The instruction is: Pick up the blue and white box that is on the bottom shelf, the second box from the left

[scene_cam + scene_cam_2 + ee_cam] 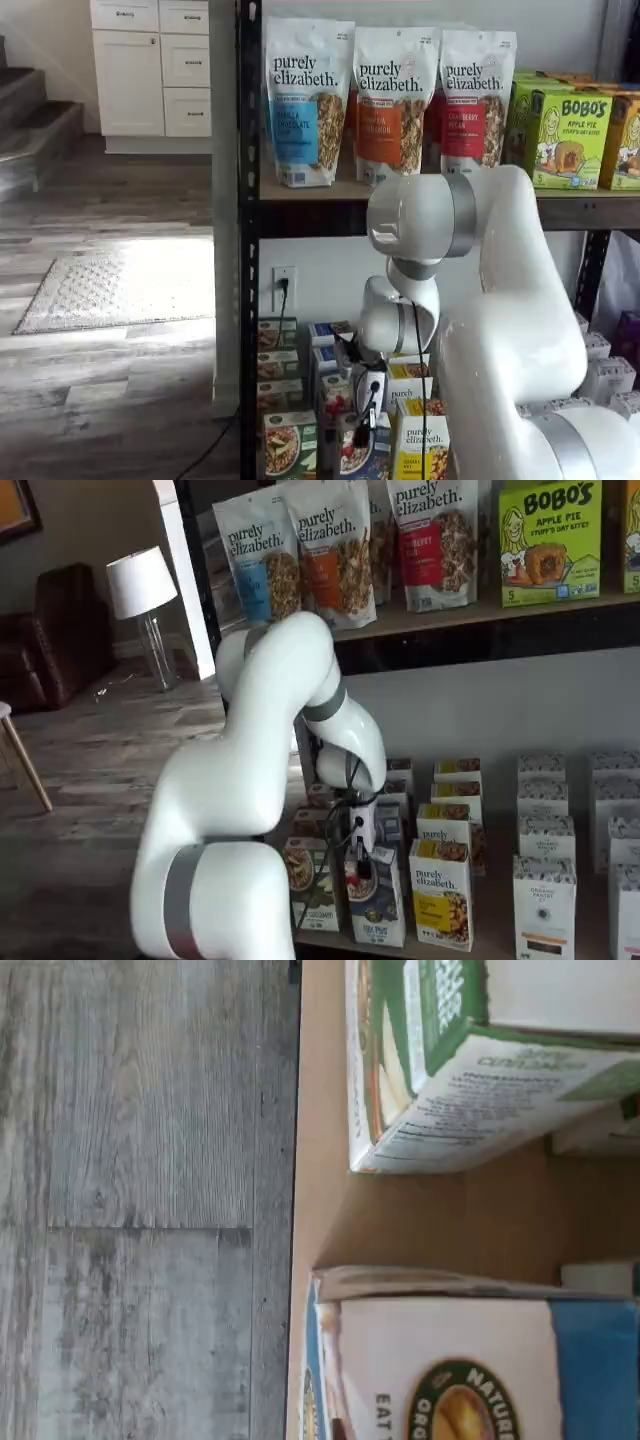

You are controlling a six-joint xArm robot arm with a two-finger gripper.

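Grey plank floor, black rack. Blue and white box (377, 900) front row, bottom shelf (480, 942), between green and yellow cartons. Gripper (361, 866) right above box top; finger gap: cannot tell. Judging light, thin-walled, crushable: pinch narrow sides near top.

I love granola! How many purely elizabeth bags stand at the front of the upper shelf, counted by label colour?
Blue label bag: 1
Orange label bag: 1
Red label bag: 1
Total: 3
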